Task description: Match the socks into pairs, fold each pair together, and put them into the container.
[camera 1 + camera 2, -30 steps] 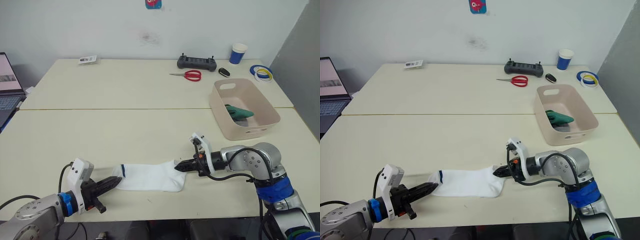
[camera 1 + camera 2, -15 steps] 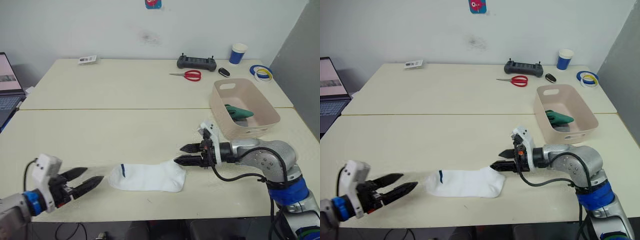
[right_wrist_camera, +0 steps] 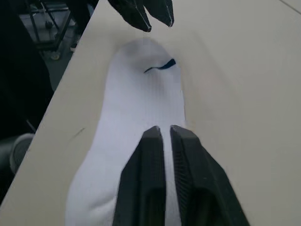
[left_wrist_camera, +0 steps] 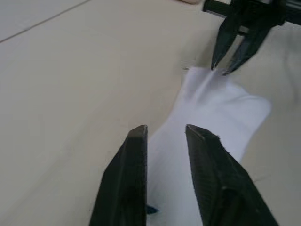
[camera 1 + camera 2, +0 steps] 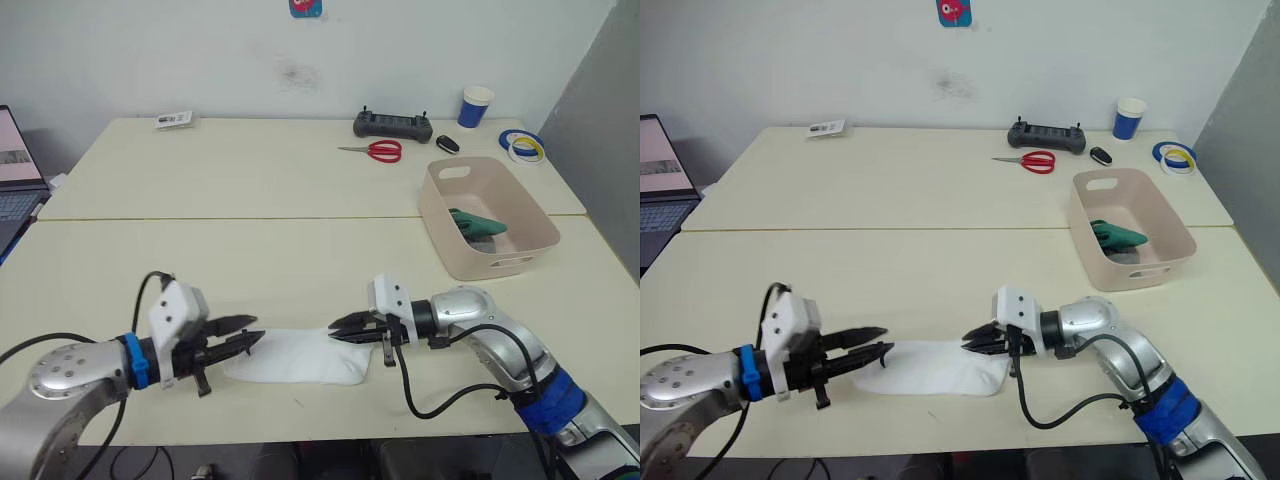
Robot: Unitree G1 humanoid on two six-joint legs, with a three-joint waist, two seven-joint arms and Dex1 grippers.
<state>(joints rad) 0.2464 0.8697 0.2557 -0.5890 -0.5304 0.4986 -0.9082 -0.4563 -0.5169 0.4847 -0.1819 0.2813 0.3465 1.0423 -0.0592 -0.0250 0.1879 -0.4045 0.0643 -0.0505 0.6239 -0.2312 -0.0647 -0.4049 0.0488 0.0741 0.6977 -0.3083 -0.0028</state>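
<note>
Left eye view: my 2 tools, left (image 5: 250, 338) spread and right (image 5: 341, 328) barely parted, flank the white socks (image 5: 300, 358) near the desk's front edge, ready to fold.

The broad cream table (image 5: 250, 260) lies bare between the flat white ankle sock (image 5: 300, 358) near its front edge and the pale pink rectangular plastic tub (image 5: 440, 215) toward the right, so that path is unobstructed. The left gripper (image 5: 252, 340) and right gripper (image 5: 338, 326) close in on the sock from either end. Inside the tub, a dark green sock (image 5: 476, 222) takes up part of the floor. Behind the tub stand red-handled scissors (image 5: 378, 150), a black controller (image 5: 393, 126), a blue paper cup (image 5: 476, 106) and tape rolls (image 5: 522, 146).
</note>
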